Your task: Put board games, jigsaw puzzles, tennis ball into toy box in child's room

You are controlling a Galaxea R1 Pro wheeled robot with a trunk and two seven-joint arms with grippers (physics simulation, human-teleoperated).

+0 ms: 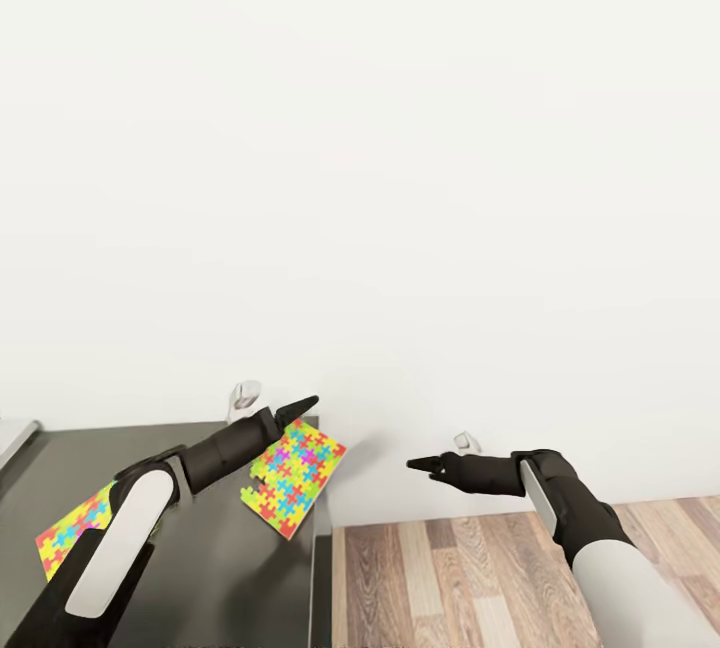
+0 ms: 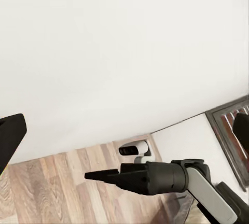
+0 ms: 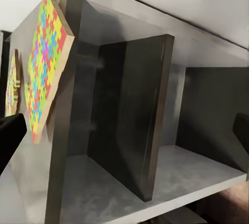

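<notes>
Jigsaw puzzle (image 1: 294,476) overhangs cabinet (image 1: 200,528) edge, seemingly ungrasped (both end effectors look open).

- The dark cabinet section (image 1: 215,548) of the table fills the lower left of the head view; the wood-plank floor (image 1: 480,578) lies to its right, and the wall (image 1: 400,178) stands behind both.
- One jigsaw puzzle (image 1: 294,476) lies on the cabinet top at its far right corner, overhanging the right edge.
- The second jigsaw puzzle (image 1: 72,531) lies on the same top toward its left edge, partly behind the left arm (image 1: 135,518).
- The left gripper (image 1: 298,409) sits above the far right corner, beside the first puzzle.
- The right gripper (image 1: 425,465) hangs over the floor, right of the cabinet.
- In the right wrist view, open compartments (image 3: 155,146) lie below the cabinet top, split by an upright divider (image 3: 150,125).
</notes>
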